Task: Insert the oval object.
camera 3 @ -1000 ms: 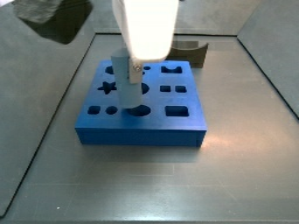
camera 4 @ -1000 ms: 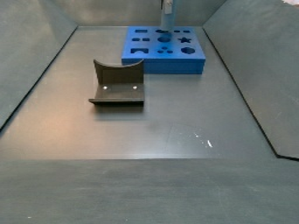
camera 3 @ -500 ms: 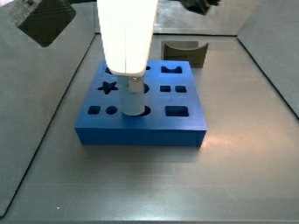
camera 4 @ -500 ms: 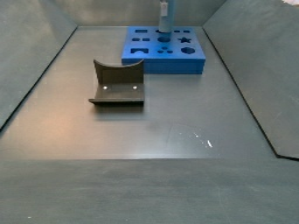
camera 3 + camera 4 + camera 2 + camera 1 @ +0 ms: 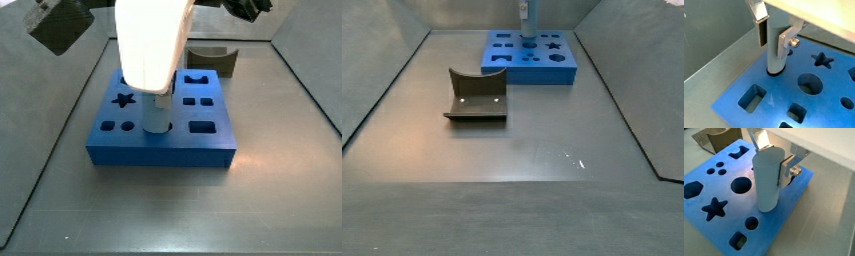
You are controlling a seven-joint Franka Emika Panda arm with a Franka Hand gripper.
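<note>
Overhead, the gripper (image 5: 777,35) has its fingers (image 5: 761,30) clamped on the upright oval peg (image 5: 776,50), whose tip sits in a hole of the blue block (image 5: 764,105). Star (image 5: 822,60), round and square holes surround it; the brown notched block (image 5: 476,96) stands well apart on the desk (image 5: 516,150).

wrist views close, side views opposed

No readable text, labels, brands or numbers in any view.

The blue block (image 5: 163,122) carries only shaped holes, with no lettering on its top or sides. The oval object (image 5: 768,180) held between the claw (image 5: 777,167) plates is plain and pale, with no marks, at the centre of the frame in both wrist views. The dark brown block (image 5: 477,95) and the table (image 5: 502,170) bear no signs either.
</note>
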